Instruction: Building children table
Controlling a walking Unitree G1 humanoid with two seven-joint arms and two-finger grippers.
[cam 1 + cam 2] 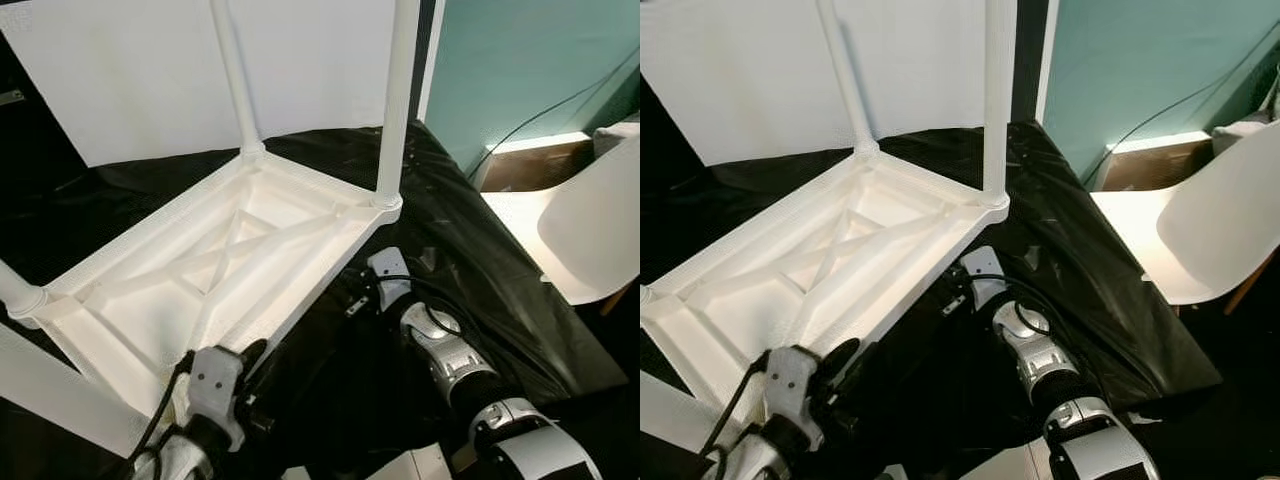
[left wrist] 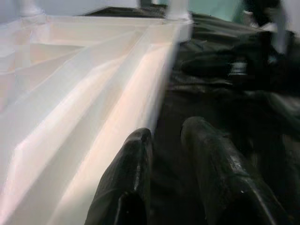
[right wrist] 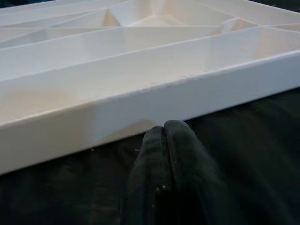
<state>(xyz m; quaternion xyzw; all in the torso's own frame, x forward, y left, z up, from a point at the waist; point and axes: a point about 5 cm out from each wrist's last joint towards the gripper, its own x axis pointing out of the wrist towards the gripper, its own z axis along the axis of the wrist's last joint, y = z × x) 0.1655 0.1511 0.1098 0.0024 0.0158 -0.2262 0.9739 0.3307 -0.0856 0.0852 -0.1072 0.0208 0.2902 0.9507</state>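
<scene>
A white plastic children's table (image 1: 150,310) lies upside down on a black sheet (image 1: 480,270), its ribbed underside facing up. Two white legs (image 1: 397,100) stand upright at its far corners, and another leg (image 1: 15,290) rises at the left corner. A fourth white leg (image 1: 50,395) crosses the near left. My left gripper (image 2: 166,133) is open by a narrow gap with nothing in it, right beside the table's near rim (image 2: 140,93). My right gripper (image 3: 164,127) is shut, its tips against the bottom of the rim (image 3: 154,101); they look dark against the black sheet from the head camera.
A white chair (image 1: 590,230) stands close on the right, past the edge of the black sheet. A large white board (image 1: 150,70) leans behind the table. A teal wall (image 1: 520,60) with a dark cable lies at the back right.
</scene>
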